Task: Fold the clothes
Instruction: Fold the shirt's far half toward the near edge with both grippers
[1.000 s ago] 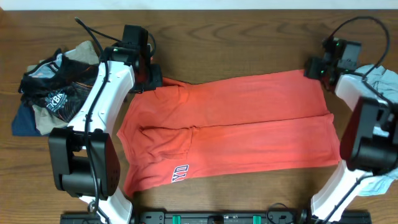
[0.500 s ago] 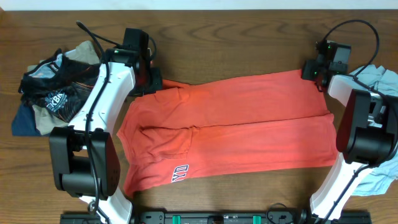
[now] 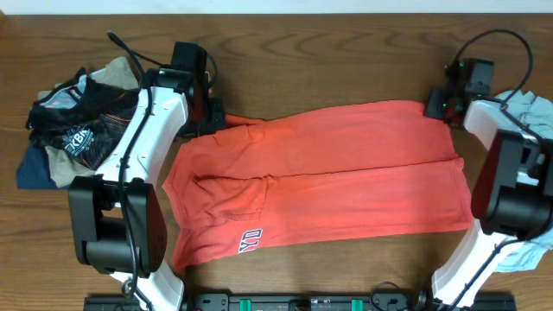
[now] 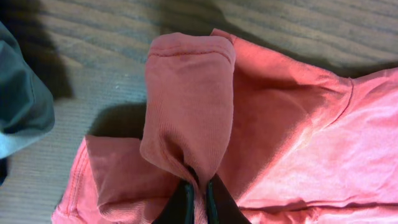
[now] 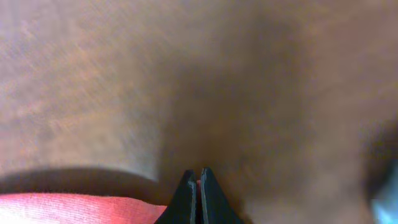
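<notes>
Pinching coral T-shirt (image 3: 346,164), left tool (image 4: 198,186) sits beside heaped clothes (image 3: 73,130); right tool (image 5: 199,186) clenched at hem

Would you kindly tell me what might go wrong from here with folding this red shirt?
The right gripper is shut on the edge of the coral-red cotton T-shirt, seemingly holding only a little of it, so a lift could be one-sided. The left gripper pinches only a narrow fold, which may slip out.
</notes>
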`<state>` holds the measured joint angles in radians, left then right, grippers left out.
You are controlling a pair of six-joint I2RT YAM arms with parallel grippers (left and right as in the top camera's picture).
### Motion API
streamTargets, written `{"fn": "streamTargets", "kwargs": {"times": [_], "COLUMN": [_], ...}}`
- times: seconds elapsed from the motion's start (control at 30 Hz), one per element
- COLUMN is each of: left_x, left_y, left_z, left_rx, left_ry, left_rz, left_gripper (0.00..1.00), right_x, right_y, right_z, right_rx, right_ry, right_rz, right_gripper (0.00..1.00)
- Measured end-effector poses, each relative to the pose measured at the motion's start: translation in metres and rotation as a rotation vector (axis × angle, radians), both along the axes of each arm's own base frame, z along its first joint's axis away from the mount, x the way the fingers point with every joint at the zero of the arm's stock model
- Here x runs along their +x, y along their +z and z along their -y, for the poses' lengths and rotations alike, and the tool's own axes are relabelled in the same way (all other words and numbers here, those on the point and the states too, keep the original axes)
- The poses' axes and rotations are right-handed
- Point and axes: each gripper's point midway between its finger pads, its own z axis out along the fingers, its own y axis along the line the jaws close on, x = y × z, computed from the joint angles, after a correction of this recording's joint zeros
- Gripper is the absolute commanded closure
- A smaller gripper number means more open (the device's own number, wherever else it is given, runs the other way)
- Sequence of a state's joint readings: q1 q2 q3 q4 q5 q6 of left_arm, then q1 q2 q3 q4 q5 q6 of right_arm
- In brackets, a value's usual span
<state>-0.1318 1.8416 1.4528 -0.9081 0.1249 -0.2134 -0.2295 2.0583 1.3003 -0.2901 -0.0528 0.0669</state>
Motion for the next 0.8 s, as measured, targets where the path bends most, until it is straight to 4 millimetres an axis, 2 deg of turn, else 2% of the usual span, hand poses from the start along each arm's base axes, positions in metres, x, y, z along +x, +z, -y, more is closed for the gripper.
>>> {"fn": "streamTargets", "kwargs": {"times": [0.13, 0.2, 0.3, 0.4, 0.47, 0.63, 0.8], "left_x": [-0.007, -0.014, -0.028, -0.049, -0.062, -0.087, -0.114], "left_y": [0.006, 0.016, 0.038, 0.058, 0.063, 0.059, 0.047], "left_z": [-0.001, -0.002, -0.004, -0.006, -0.008, -0.011, -0.015], "left_rx": [0.001, 0.001, -0.001, -0.001, 0.001, 0.014, 0.027], "left_ry": [0.000, 0.000, 0.000, 0.000, 0.000, 0.000, 0.014], "left_rz": [-0.010, -0.006, 0.007, 0.001, -0.029, -0.131, -0.244], "left_gripper": [0.94, 0.94, 0.94, 0.94, 0.94, 0.94, 0.94], "right_x": [-0.017, -0.030, -0.054, -0.086, -0.109, -0.151, -0.173], "right_y": [0.037, 0.065, 0.090, 0.096, 0.093, 0.086, 0.085], "right_z": [0.008, 0.008, 0.008, 0.008, 0.013, 0.030, 0.044], "right_rx": [-0.009, -0.017, -0.035, -0.054, -0.081, -0.138, -0.152], "right_ry": [-0.028, -0.039, -0.055, -0.074, -0.098, -0.156, -0.202], "right_rz": [-0.003, 0.000, -0.036, -0.135, -0.223, -0.387, -0.463], "right_gripper": [0.99, 0.99, 0.99, 0.99, 0.99, 0.99, 0.99]}}
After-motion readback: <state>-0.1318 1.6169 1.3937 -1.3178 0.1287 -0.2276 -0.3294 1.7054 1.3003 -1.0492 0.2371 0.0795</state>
